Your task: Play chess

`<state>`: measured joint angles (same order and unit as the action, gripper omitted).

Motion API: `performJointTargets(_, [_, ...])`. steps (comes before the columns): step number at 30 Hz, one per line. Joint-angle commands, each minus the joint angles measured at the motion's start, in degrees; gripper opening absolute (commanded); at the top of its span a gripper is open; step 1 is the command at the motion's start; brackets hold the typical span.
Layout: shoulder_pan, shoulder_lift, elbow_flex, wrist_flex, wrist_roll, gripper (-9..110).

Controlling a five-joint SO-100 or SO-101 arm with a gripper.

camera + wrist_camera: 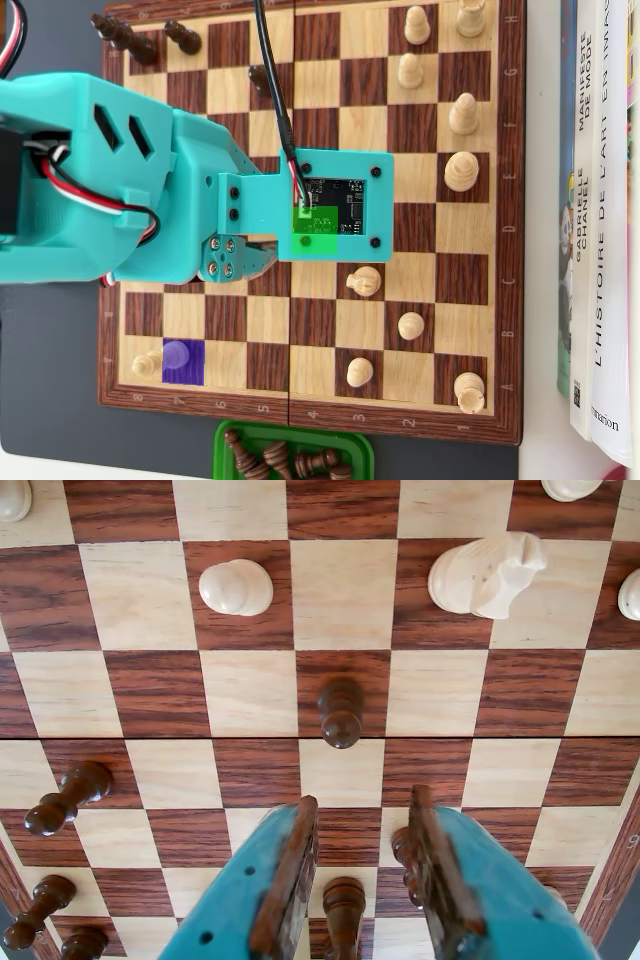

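1. In the wrist view the gripper comes in from the bottom edge, its two teal fingers faced with brown pads and standing apart, with nothing held between them.
2. Between the fingers, at the bottom centre of the wrist view, a dark pawn stands on the chessboard; the pads do not touch it.
3. Another dark pawn stands just above the finger gap, on a dark square in the middle of the frame.
4. A pale pawn stands at the upper centre-left of the wrist view and a pale knight at the upper right (both on dark squares).
5. More dark pieces stand along the lower left edge of the wrist view.
6. In the overhead view the teal arm reaches in from the left and covers the middle of the board; the camera plate on its wrist hides the gripper, so this view does not show the fingers.
7. Pale pieces are spread down the right half of the board in the overhead view, with two pale pieces side by side at the lower left.
8. Under one of these two the square is tinted purple.
9. Dark pieces stand at the upper left of the board.
10. A green tray below the board's bottom edge holds several dark pieces lying down.
11. Books lie along the right edge of the overhead view.
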<state>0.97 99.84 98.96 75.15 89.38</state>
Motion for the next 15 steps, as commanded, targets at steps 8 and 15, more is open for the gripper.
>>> performJointTargets(8, [-0.09, -2.11, -3.08, 0.35, 0.44, 16])
performJointTargets(15, [-0.09, -7.29, -6.59, 0.35, 0.44, 16])
